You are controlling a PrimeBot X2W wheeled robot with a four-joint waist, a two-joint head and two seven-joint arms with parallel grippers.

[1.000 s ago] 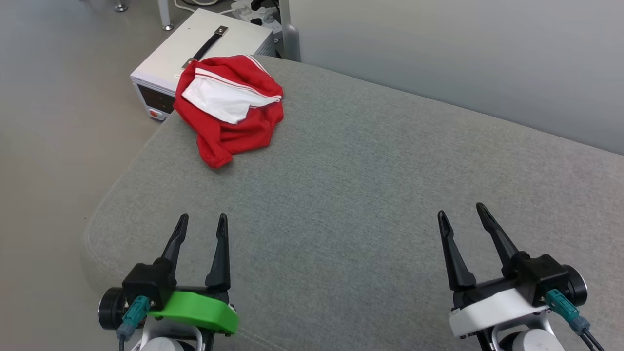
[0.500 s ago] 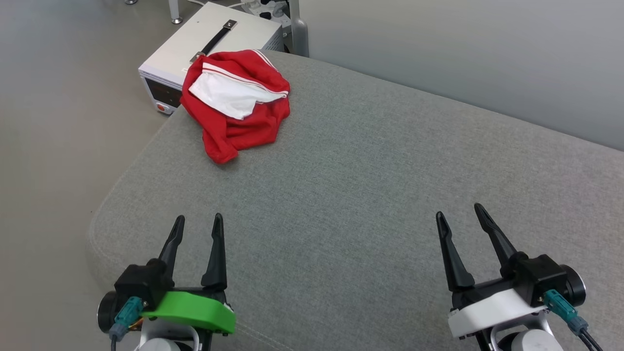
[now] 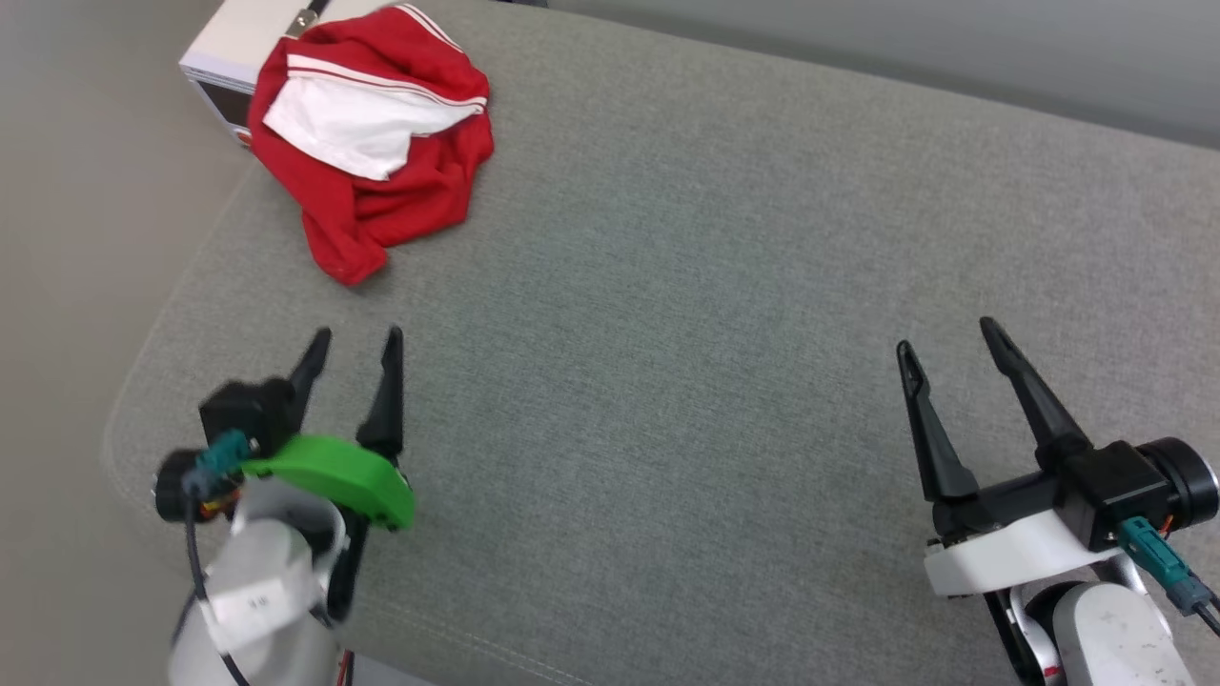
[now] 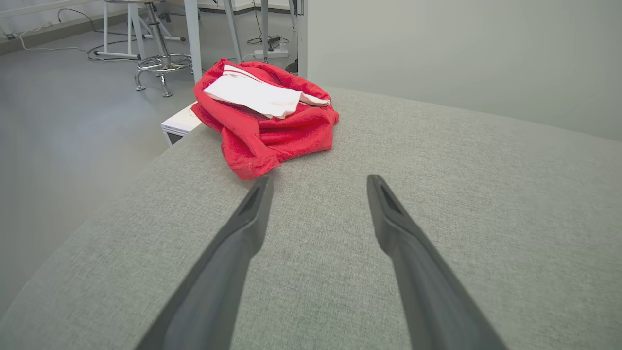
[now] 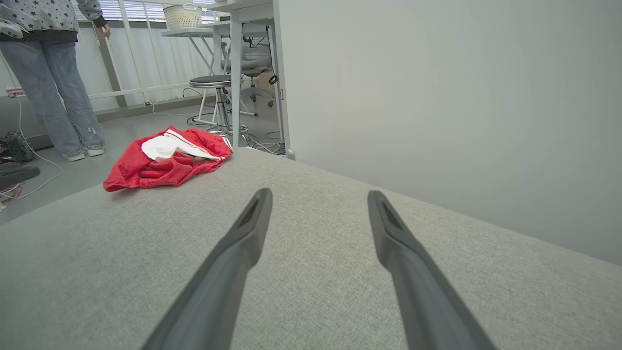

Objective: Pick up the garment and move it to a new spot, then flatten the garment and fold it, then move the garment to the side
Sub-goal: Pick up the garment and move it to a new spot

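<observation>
Currently, the crumpled red-and-white garment [image 3: 372,143] lies at the far left corner of the grey cushion [image 3: 667,333], while the left gripper [image 3: 357,333] and right gripper [image 3: 948,333] hover with fingers spread, empty, the left nearer it.

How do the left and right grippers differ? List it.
The left gripper has a green collar; the right gripper a white one. The left gripper sits near the red garment; the right gripper is far across the grey cushion. The left looks blurred, the right sharp. Both have jaws open and empty.
</observation>
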